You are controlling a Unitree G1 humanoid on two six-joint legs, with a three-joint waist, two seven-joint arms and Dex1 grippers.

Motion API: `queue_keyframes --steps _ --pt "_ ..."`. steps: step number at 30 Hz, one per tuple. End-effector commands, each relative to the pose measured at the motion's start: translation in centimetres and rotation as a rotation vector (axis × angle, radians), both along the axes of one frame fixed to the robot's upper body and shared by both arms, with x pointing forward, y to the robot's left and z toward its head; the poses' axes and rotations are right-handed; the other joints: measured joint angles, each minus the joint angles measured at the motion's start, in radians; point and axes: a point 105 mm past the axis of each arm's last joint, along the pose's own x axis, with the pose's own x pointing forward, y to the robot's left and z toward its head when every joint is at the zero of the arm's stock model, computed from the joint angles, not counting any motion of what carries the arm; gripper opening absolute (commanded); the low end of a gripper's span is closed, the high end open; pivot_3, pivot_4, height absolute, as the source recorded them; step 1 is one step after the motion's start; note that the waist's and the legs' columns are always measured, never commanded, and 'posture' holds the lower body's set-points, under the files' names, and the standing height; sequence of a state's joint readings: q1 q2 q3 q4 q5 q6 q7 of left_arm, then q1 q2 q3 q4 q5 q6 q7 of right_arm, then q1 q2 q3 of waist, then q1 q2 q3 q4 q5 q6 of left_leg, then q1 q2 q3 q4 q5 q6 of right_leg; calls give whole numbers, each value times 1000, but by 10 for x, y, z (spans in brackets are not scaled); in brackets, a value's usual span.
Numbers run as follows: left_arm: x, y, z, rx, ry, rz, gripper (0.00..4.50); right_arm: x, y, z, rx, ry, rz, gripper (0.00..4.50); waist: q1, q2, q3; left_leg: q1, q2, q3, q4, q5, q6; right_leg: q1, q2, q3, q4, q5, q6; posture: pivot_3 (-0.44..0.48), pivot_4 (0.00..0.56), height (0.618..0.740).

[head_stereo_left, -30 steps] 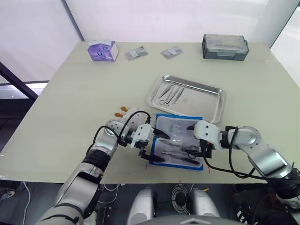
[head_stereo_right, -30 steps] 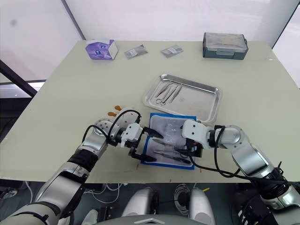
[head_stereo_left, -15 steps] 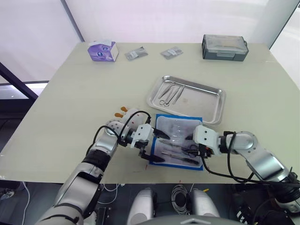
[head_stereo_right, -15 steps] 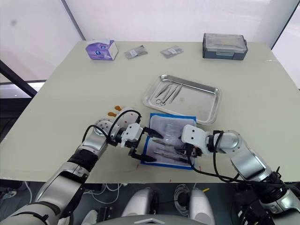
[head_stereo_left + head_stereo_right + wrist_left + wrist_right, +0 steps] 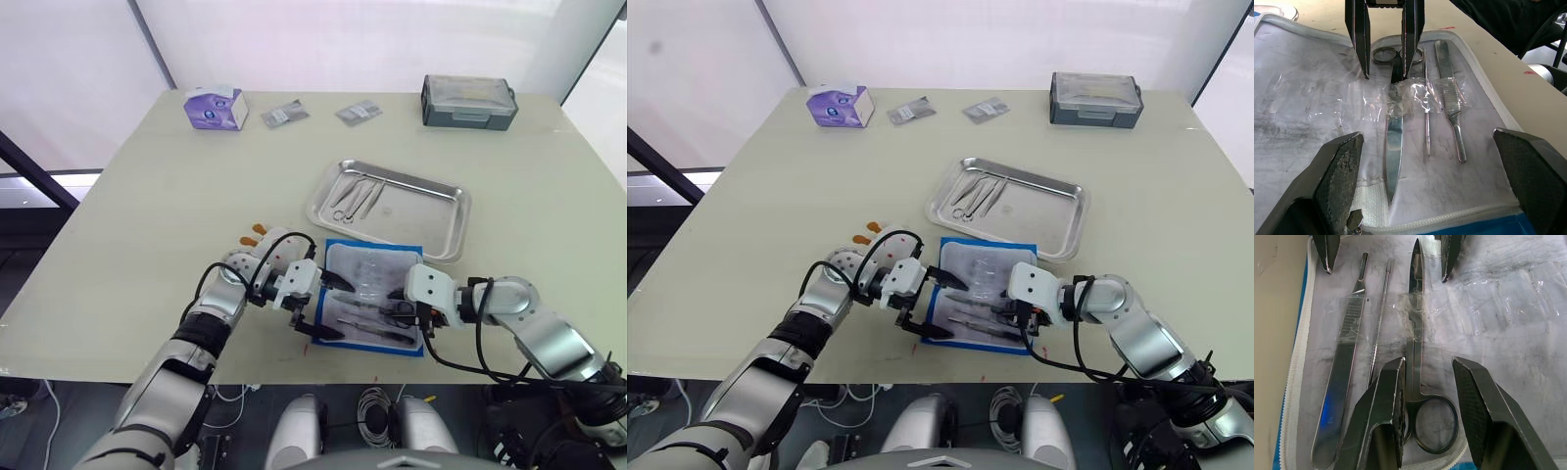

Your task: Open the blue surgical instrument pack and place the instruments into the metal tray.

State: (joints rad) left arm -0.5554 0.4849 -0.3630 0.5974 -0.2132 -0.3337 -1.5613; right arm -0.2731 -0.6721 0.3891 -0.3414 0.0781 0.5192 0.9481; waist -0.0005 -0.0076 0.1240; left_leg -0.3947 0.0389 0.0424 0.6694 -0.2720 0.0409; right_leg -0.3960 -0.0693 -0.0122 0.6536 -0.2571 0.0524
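The blue surgical instrument pack (image 5: 334,251) lies open near the table's front edge, pale lining up. Scissors (image 5: 1393,132), a thin probe (image 5: 1426,117) and a flat handle (image 5: 1452,103) lie under clear pocket strips in its near half. My right gripper (image 5: 1427,364) has closed in on the ring-handle end of the scissors (image 5: 1411,333), which lie flat in the pack. My left gripper (image 5: 333,307) is wide open over the pack's left edge, holding nothing. The metal tray (image 5: 446,203) sits just beyond the pack, with several instruments (image 5: 355,194) in its left part.
A grey lidded box (image 5: 468,100) stands at the far right of the table. A purple box (image 5: 214,107) and two small packets (image 5: 284,114) (image 5: 359,111) lie along the far edge. The pack is close to the table's front edge (image 5: 294,364).
My right gripper came down onto the pack's near half and narrowed its jaws around the scissors' handle end. The left gripper stayed open in place.
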Motion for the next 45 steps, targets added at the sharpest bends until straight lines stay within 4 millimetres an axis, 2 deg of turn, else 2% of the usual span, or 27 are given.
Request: queue_keyframes --steps 1,4,12,22,36,45 --pt "-22 19 -40 183 132 -32 4500 -8 -12 -23 -82 84 -9 1063 0 0 -1 0 0 0 0 0 0 0 0 0 0 0 0 0 150 727" --pt "-22 20 -40 181 134 -27 4500 -6 -10 -18 -69 67 -4 59 -1 -3 -5 0 0 -1 0 0 0 0 0 0 0 0 0 0 150 727" --pt "-22 19 -41 180 138 -21 4500 -7 -3 -10 -61 53 26 59 -1 -3 -5 0 0 -4 0 0 0 0 0 0 0 0 -1 0 150 727" --pt "-23 18 -42 180 139 -23 4500 -5 8 17 -134 -11 78 59 -2 -2 -5 0 0 -6 0 0 0 0 0 0 0 0 -1 0 150 727" --pt "-23 18 -42 183 141 -29 4500 -9 18 35 -197 -48 93 59 -4 -2 -5 0 0 -7 0 0 0 0 0 -1 0 -1 -1 0 150 727" --pt "-23 16 -42 181 141 -31 4500 -9 18 40 -206 -59 93 59 -7 -2 -5 0 0 -8 0 0 0 0 0 -1 0 -1 -1 0 150 727"
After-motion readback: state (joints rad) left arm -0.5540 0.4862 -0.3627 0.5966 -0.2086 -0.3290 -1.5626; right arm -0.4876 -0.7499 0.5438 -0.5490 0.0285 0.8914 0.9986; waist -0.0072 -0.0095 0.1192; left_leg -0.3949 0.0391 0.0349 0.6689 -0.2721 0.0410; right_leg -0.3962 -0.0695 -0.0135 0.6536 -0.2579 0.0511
